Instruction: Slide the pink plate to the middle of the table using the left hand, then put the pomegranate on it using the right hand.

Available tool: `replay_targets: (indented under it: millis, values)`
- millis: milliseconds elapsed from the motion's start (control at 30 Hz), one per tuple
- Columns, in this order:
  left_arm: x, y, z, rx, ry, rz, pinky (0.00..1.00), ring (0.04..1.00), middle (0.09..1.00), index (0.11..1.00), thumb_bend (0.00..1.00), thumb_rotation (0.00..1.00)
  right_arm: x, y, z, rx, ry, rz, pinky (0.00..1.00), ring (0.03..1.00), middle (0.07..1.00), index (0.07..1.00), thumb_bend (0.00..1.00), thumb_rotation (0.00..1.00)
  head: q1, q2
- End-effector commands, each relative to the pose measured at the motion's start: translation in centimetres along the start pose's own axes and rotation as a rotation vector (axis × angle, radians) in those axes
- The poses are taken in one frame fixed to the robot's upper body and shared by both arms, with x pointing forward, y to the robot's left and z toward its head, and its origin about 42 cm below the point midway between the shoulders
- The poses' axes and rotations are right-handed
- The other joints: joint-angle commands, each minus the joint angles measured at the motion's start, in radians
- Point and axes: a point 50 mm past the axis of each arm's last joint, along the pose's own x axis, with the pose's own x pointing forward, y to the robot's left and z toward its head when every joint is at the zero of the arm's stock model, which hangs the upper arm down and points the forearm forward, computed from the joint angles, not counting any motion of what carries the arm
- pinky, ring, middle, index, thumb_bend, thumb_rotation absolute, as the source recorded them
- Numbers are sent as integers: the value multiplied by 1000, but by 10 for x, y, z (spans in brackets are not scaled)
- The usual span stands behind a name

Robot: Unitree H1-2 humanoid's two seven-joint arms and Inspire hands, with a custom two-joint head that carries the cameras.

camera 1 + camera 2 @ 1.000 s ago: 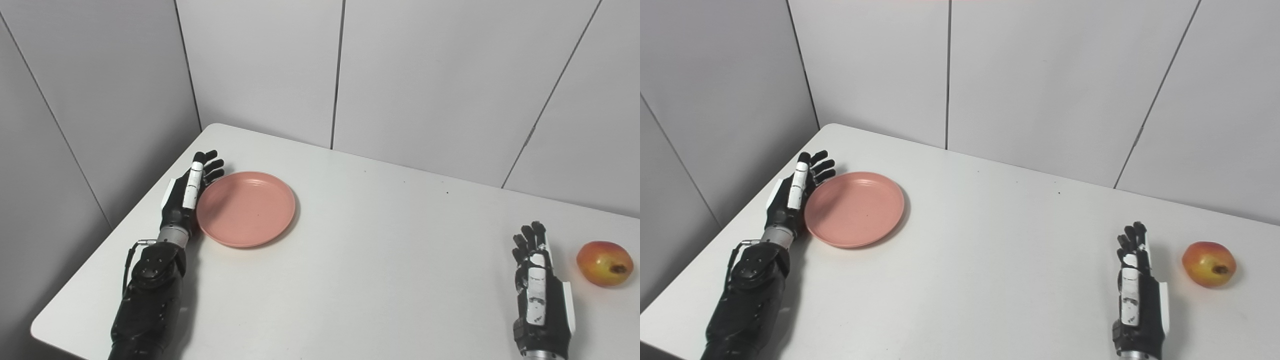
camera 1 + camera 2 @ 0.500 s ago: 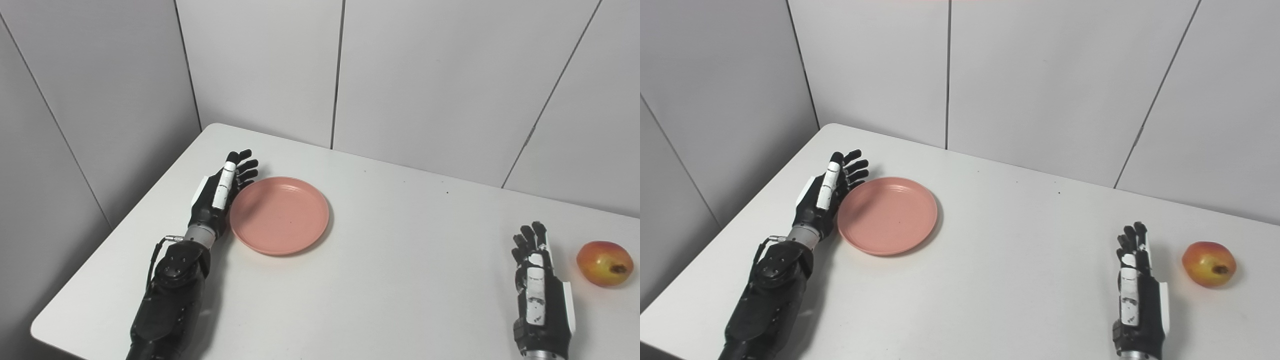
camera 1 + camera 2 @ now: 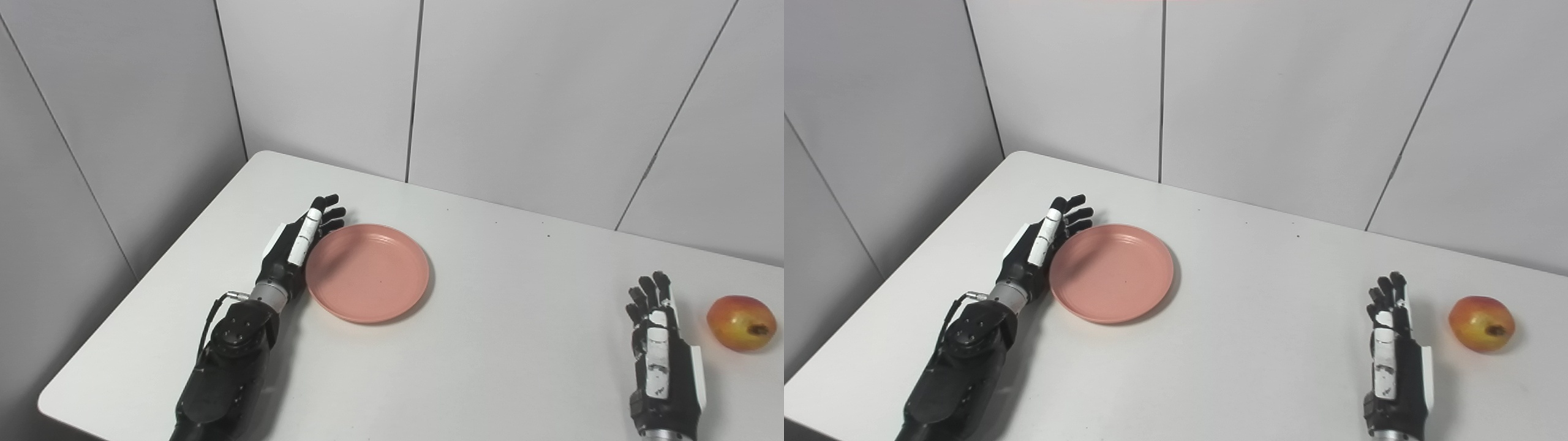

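I have the left robot hand (image 3: 294, 248), fingers spread, edge-on against the plate (image 3: 367, 272), short of worktop (image 3: 490, 343) centre; it may ride over the rim; pomegranate (image 3: 736, 322) lies just beyond the open, empty right robot hand (image 3: 661, 355).

**White tabletop in a grey-panelled corner**

The tabletop (image 3: 490, 343) was plain white and matte, with a rounded far-left corner and a rounded near-left corner. A few tiny dark specks dotted its surface toward the back. It sat pushed into a corner formed by pale grey wall panels (image 3: 318, 79), which were smooth and bare. Thin dark seams (image 3: 414, 92) ran between the panels, one nearly upright behind the tabletop, others slanting off to the left and right. Light was soft and even, casting only faint shadows on the white surface. No floor or window showed in either view.
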Motion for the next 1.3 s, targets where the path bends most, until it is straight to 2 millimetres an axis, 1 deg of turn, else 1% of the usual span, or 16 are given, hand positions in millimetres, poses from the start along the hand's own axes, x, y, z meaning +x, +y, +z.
replay_targets:
  millis: [0, 100, 200, 267, 300, 433, 533, 633, 933, 1067, 1133, 1167, 1200, 1233, 1267]
  values:
    - [9, -2, 17, 25, -59, -30, 877, 870, 874, 874, 787, 1000, -22, -8, -20, -3, 62, -22, 972, 949, 952, 972, 552, 938, 1, 0]
    - [7, -5, 18, 26, -62, -40, 881, 873, 877, 877, 781, 1000, -22, -6, -20, 7, 57, -22, 966, 945, 949, 970, 539, 935, -7, 4]
    - [6, -12, 19, 18, -55, -74, 900, 890, 895, 890, 773, 1000, -21, -5, -19, 9, 55, -24, 965, 945, 950, 971, 540, 940, -10, 8]
    - [5, -16, 20, 29, -55, -92, 895, 894, 905, 901, 758, 1000, -21, -4, -19, 14, 51, -23, 976, 949, 950, 970, 542, 926, -10, 9]
    - [5, -18, 20, 28, -56, -99, 903, 898, 910, 903, 753, 1000, -20, -4, -19, 16, 50, -20, 987, 955, 955, 976, 536, 937, -10, 9]
    - [6, -24, 21, 17, -61, -125, 931, 909, 911, 901, 769, 1000, -20, -3, -19, 21, 48, -19, 996, 959, 959, 980, 538, 940, -21, 14]
    - [6, -35, 21, 14, -41, -150, 962, 922, 922, 909, 784, 1000, -20, -2, -18, 11, 56, -21, 983, 946, 950, 974, 539, 948, -36, 21]
    - [5, -43, 18, 14, -27, -167, 972, 930, 929, 920, 772, 1000, -20, 0, -18, 10, 55, -22, 981, 945, 950, 974, 544, 949, -44, 25]
    - [3, -65, 18, 28, -31, -204, 975, 941, 949, 947, 787, 1000, -19, 4, -17, 16, 53, -24, 1000, 960, 958, 981, 538, 935, -76, 46]
    - [2, -72, 17, 35, -27, -220, 964, 947, 956, 952, 777, 1000, -19, 7, -17, 14, 60, -31, 991, 949, 947, 972, 558, 929, -98, 54]
    - [1, -76, 17, 31, -32, -215, 960, 951, 959, 953, 772, 1000, -19, 8, -17, 11, 59, -33, 978, 942, 942, 965, 570, 925, -110, 57]
    - [1, -78, 16, 29, -34, -211, 958, 952, 960, 953, 771, 1000, -19, 9, -17, 8, 57, -32, 974, 940, 940, 963, 574, 923, -127, 62]
    - [1, -79, 16, 27, -36, -208, 954, 955, 966, 959, 767, 1000, -19, 10, -17, 6, 55, -31, 975, 941, 943, 965, 574, 923, -127, 62]
    - [0, -81, 16, 22, -37, -200, 952, 956, 968, 961, 765, 1000, -19, 11, -17, 4, 54, -30, 975, 941, 944, 966, 575, 924, -145, 67]
    - [0, -83, 16, 19, -39, -195, 949, 954, 967, 962, 764, 1000, -19, 12, -17, 1, 54, -30, 971, 940, 944, 966, 577, 921, -145, 67]
